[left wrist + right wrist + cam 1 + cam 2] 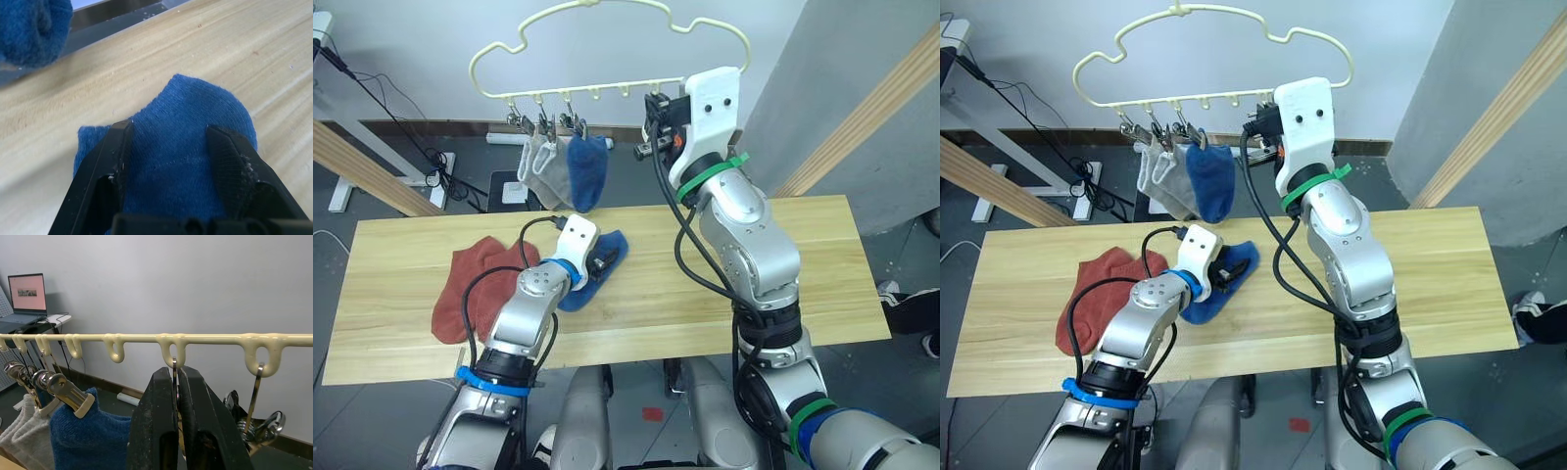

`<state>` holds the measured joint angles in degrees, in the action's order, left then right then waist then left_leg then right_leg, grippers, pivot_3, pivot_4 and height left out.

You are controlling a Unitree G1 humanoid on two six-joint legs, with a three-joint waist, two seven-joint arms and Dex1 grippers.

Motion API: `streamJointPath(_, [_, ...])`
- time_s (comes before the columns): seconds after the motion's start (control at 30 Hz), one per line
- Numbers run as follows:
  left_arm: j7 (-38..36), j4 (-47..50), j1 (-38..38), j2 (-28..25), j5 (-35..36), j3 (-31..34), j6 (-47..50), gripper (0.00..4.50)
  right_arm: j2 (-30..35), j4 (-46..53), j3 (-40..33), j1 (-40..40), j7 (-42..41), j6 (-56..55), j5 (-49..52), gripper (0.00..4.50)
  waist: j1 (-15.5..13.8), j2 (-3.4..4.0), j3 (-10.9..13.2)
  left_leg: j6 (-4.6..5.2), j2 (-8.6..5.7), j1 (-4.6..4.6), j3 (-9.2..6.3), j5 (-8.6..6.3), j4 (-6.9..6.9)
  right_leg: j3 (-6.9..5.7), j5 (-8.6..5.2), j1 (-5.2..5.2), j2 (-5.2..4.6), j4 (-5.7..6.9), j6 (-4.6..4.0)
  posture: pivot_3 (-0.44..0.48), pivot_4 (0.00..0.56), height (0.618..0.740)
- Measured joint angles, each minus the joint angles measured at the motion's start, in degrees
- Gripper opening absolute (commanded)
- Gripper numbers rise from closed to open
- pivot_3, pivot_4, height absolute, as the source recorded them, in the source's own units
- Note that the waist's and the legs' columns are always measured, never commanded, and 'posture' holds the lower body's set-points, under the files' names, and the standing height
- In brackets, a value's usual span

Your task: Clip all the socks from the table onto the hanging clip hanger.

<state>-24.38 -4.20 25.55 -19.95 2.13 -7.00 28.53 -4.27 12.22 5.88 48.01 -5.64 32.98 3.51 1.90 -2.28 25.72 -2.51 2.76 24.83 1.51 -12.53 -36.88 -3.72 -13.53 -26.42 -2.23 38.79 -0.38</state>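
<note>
Near the worktop's point(783, 294) far edge, I close my open left gripper point(171, 142) squarely across the blue sock point(186, 161), while my right gripper point(177, 391) pinches a hanger clip point(174, 363).

Three socks point(1180, 176) hang clipped on the clip hanger point(1209, 59) above the table point(1430, 284).

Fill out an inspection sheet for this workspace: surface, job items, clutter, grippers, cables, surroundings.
Surface: wooden table, light plank top.
Job's things: clip hanger carries two grey socks and one blue sock; second blue sock and two red socks lie on the table.
Clutter: nothing seen.
Grippers: left gripper open, fingers astride the second blue sock; right gripper shut on a metal clip of the hanger.
Cables: black cables on the floor.
Surroundings: laptop, grey wall.
</note>
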Motion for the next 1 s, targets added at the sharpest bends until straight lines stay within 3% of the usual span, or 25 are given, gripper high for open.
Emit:
streamJointPath(0.13, [-0.33,-0.47,0.06,-0.23,-0.47,-0.08,-0.11,1.57,-0.16,0.0,0.05,-0.01,0.11,0.0,-0.02,0.0,0.0,0.0,0.0,-0.01,0.01,-0.01,-0.01,0.0,0.01,-0.02,0.0,0.0,0.0,0.02,0.0,-0.118,0.47,0.735])
streamJointPath(0.47, [-1.14,0.85,-2.28,0.9,0.18,0.96,-1.62,0.77,-0.26,0.02,0.3,-0.18,0.53,0.09,-0.01,0.0,-0.01,0.0,0.0,-0.02,0.01,-0.01,0.0,0.01,0.01,0.0,0.0,0.0,-0.02,0.01,0.0,-0.119,0.467,0.735])
streamJointPath(0.63, [-1.27,1.08,-4.14,3.95,2.86,2.94,-4.35,0.01,-0.27,0.06,0.43,-0.25,0.55,0.11,-0.01,0.0,-0.01,0.0,0.0,-0.01,0.0,0.01,-0.01,0.0,0.01,-0.01,0.0,0.0,-0.02,-0.02,0.0,-0.126,0.463,0.735])
streamJointPath(1.0, [-2.38,9.35,-6.65,8.17,9.42,6.77,-16.25,0.01,-1.38,1.95,0.21,-0.44,0.72,2.43,0.78,0.0,0.08,0.0,0.0,0.0,0.0,0.03,0.0,0.0,0.03,-0.01,0.0,0.0,-0.02,-0.08,0.0,-0.134,0.459,0.735])
